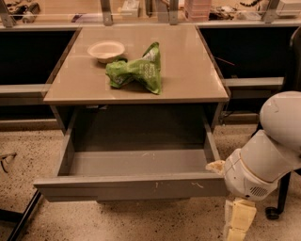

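Observation:
A grey drawer (131,186) stands pulled out from under a tan table (188,70), and nothing shows inside it. On the tabletop lie a crumpled green chip bag (136,70) and, behind it to the left, a white bowl (106,50). My gripper (237,219) hangs low at the bottom right, just past the drawer's right front corner, pointing down toward the floor. Its cream-coloured fingers run off the bottom edge. It holds nothing that I can see and is nearest to the drawer front.
My white arm (273,150) fills the lower right. A black chair base (277,207) stands behind it. A dark leg (19,219) crosses the floor at the bottom left. Cluttered benches (141,9) run along the back.

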You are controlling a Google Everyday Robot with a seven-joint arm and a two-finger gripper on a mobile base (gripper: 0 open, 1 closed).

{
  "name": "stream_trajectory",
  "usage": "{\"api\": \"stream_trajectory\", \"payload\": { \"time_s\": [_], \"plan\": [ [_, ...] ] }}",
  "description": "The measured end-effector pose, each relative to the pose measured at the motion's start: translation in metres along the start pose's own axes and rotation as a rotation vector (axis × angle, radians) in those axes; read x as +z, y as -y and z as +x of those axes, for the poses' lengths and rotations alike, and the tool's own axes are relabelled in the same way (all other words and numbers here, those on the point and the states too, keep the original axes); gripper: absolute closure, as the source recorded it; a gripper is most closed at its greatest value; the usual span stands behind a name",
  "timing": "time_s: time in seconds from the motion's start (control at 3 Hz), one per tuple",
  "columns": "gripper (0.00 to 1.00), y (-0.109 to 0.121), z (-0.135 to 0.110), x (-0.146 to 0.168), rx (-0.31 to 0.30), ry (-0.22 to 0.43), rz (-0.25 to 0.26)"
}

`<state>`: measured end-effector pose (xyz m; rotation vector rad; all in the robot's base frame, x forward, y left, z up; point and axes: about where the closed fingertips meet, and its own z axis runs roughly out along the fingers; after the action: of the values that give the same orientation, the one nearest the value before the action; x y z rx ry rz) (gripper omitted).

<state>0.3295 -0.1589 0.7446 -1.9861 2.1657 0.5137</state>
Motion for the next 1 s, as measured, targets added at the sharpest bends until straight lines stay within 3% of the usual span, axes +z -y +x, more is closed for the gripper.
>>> {"api": "stream_trajectory", "payload": {
  "time_s": [0.33, 1.0],
  "plan": [
    [0.0, 0.0, 0.0, 0.0, 0.0, 0.0, 0.0],
    [0.0, -0.005, -0.003, 0.089, -0.011, 0.0, -0.205]
  ]
}}
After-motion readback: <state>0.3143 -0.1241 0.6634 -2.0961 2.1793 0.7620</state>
